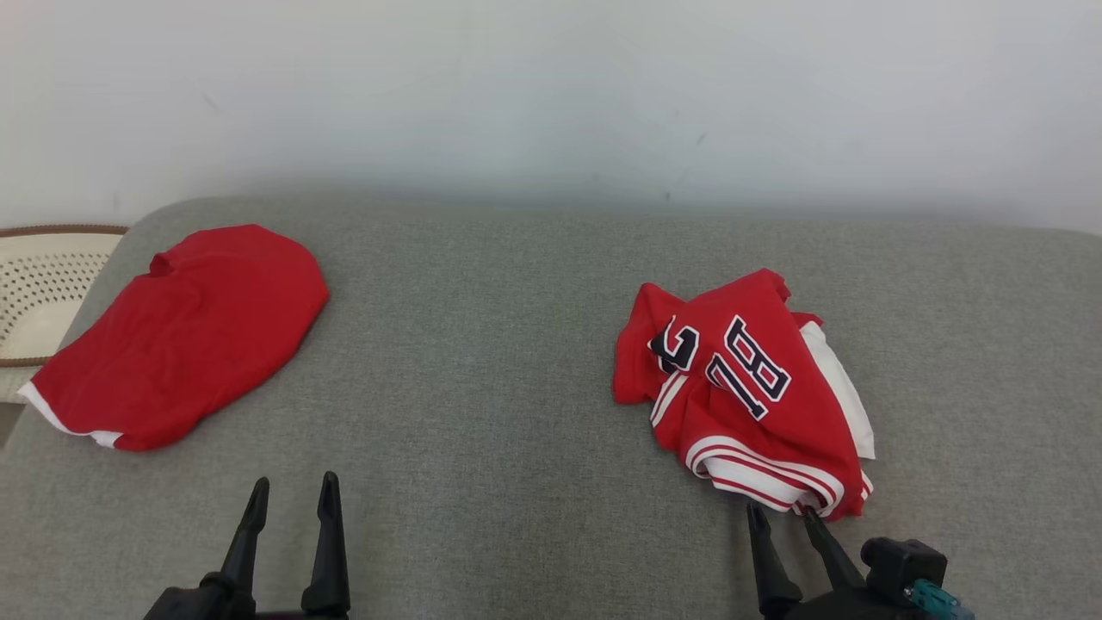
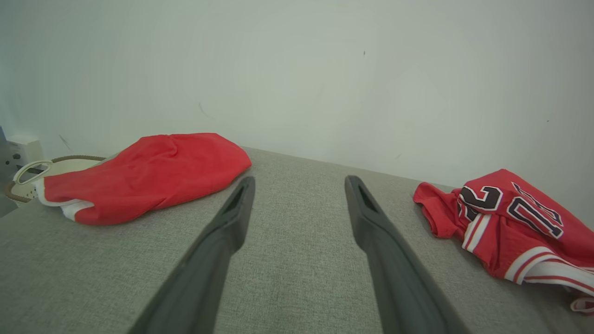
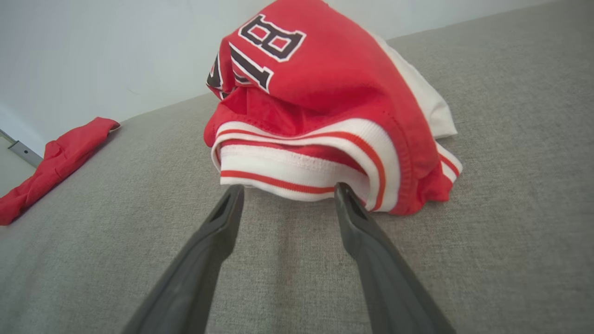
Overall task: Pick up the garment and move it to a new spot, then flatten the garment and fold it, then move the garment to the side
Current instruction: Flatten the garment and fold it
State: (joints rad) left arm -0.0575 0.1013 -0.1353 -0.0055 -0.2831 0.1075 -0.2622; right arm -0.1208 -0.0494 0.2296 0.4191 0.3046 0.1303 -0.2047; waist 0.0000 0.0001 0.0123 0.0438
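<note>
Near left: left gripper [image 1: 294, 480], fingers released and spread wide, grasping nothing, poised over bare grey padded surface [image 1: 482, 387].

Near right: right gripper [image 1: 783, 510], fingers likewise released and apart, tips right up against the white-and-red striped hem of the jersey [image 1: 749, 379]. Cannot tell whether touching the cloth or just short of it. Not closed on any of it.

Just beyond those tips, on the right half of the surface: the jersey itself, crumpled in a loose heap. Red, with dark numerals edged in white on top, "18" readable. White fabric showing along its right side.

Further back on the left, well apart from the jersey: plain red garment [image 1: 185, 336], lying fairly flat, a white band at its near-left end.

At the far left edge, just beside that garment: cream perforated basket [image 1: 39, 293] with a brown rim, cut off by the frame. Cannot tell what is in it.

Farthest back: plain pale wall [image 1: 551, 86].
</note>
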